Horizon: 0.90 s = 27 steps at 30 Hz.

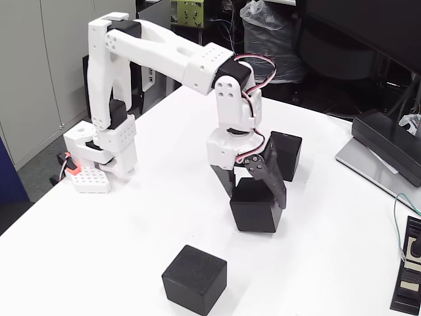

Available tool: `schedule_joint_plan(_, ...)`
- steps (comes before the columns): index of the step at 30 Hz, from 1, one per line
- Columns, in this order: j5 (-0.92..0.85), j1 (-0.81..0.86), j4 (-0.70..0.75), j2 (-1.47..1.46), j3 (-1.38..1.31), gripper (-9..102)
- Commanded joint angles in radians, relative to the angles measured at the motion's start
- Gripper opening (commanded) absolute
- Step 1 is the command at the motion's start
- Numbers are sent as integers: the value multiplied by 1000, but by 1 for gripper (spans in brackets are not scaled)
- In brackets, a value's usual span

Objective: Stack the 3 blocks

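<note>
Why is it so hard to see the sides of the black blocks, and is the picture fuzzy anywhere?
In the fixed view, the light is even and soft, so the white table shows just faint shadows beside the blocks; the nearest block is matte and so dark that its faces nearly blend together, and the gripper around the middle block is sharp, not blurred; no strong glare anywhere.

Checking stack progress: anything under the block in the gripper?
No block under it. The gripper straddles the middle block, which appears to rest on the white table. Its bottom edge is visible. The far block and near block sit apart.
</note>
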Motion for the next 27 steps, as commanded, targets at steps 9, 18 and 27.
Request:
schedule_joint_plan(9,31,-6,66,318,-17,10)
schedule_joint_plan(18,38,-179,187,434,-112,11)
schedule_joint_plan(27,242,-402,218,403,-247,11)
